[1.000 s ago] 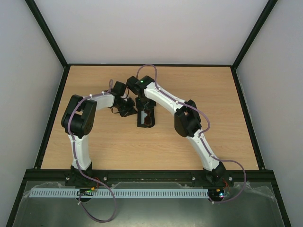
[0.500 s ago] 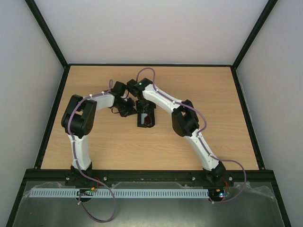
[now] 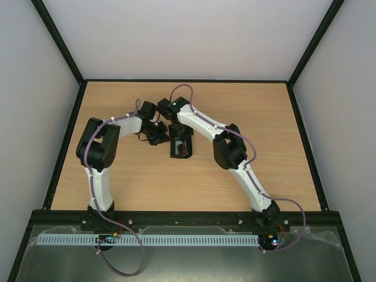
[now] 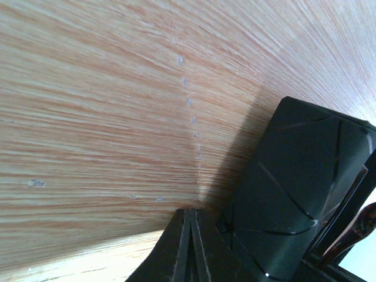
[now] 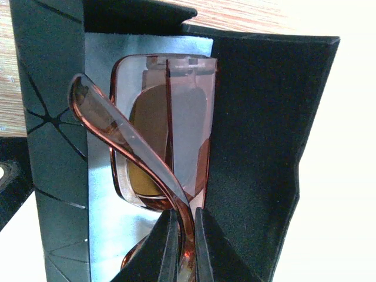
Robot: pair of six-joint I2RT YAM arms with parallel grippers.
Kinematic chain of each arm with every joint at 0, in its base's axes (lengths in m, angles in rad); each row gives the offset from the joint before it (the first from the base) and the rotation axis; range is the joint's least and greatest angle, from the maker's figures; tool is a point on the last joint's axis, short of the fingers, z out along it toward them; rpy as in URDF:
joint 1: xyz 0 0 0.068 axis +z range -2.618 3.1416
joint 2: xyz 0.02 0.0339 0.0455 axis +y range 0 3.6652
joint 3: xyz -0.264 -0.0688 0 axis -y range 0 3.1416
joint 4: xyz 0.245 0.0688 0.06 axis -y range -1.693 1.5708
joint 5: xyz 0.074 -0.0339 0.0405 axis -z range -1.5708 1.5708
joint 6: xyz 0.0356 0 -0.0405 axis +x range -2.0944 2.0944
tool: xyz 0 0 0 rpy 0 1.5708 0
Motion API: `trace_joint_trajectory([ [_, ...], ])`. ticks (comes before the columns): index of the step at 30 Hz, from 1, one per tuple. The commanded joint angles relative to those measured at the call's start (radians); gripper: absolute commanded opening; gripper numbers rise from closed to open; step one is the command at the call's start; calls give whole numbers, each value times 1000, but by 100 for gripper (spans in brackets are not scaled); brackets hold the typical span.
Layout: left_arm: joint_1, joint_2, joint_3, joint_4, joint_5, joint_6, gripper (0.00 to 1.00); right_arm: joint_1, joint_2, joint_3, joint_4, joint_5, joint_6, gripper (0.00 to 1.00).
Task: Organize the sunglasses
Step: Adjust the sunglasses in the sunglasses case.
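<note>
While the black case lies open, this entry lists what is present and the hazard judged for each. Counter: smooth wood grain under the case, giving it little to hold onto, so a sideways tug would likely slide the case. Black case: flaps spread, pale lining showing, and light by the look of it. It could tip or skate if anything inside it is pulled. Sunglasses: brown, amber-tinted, lying lens-down inside the case against the lining, not fully folded. Temple arm: one slim arm rises out of the case toward the right wrist camera. If it is left proud of the case, it would foul the flap and keep the case from closing. It is thin and could bend or strain at the hinge if twisted or pushed off-line. Left tool: clenched with nothing visible between its tips, sitting against the case's outer wall. If it slips off, the case loses its brace. Right tool: pinched onto that temple arm above the case's near end. Lifting from here would likely drag the sunglasses back out of the case.
</note>
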Motion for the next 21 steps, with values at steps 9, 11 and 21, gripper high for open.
trace_joint_trajectory([
  [9, -11, 15, -6, -39, -2, 3, 2, 7, 32, 20, -21, -54, 12, 5],
  [11, -12, 12, -8, -40, -2, 4, 2, 10, 34, 27, -22, -58, 14, 6],
  [21, -14, 10, -16, -37, -3, 4, 2, 12, 33, 40, -25, -72, 13, 29],
])
